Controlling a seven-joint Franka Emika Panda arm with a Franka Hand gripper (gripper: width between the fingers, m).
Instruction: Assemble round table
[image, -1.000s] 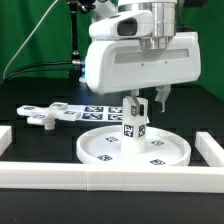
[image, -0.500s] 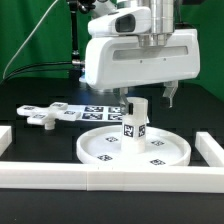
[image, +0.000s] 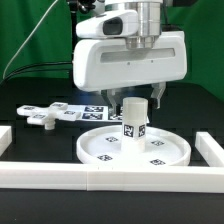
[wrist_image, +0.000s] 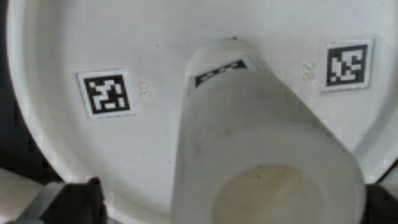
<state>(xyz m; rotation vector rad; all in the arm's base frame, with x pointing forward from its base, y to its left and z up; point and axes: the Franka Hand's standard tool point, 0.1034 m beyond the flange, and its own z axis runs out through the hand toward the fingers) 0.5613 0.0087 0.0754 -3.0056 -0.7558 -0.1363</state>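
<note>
Jaws (image: 137, 100) hang spread apart and grip nothing, with one finger showing on each side of the leg's top and a gap between them wider than the leg itself. Whether the fingers actually brush it I cannot tell from where I stand.

Straight beneath the jaws the leg (image: 135, 122) stands upright, a short thick white cylinder with black-and-white square tags on its side. Seen from the wrist camera, the leg (wrist_image: 249, 130) fills the middle of the picture, its rounded top closest and a tag further down its side.

Its base rests on the round disc (image: 178, 150), close to the middle. The disc lies flat on the black bench (image: 40, 140) under the jaws, its raised rim running all around and several small tags on its floor. In the wrist camera the disc (wrist_image: 71, 40) shows two of those tags, one on either side of the leg.

Just behind the disc, beyond the jaws, lies the marker board (image: 95, 110). Further off, toward the exterior view's left, the cross-shaped foot (image: 42, 115) stands on its short stem on the bench, well apart from the jaws. A white rail (image: 110, 178) runs along the bench's front edge.
</note>
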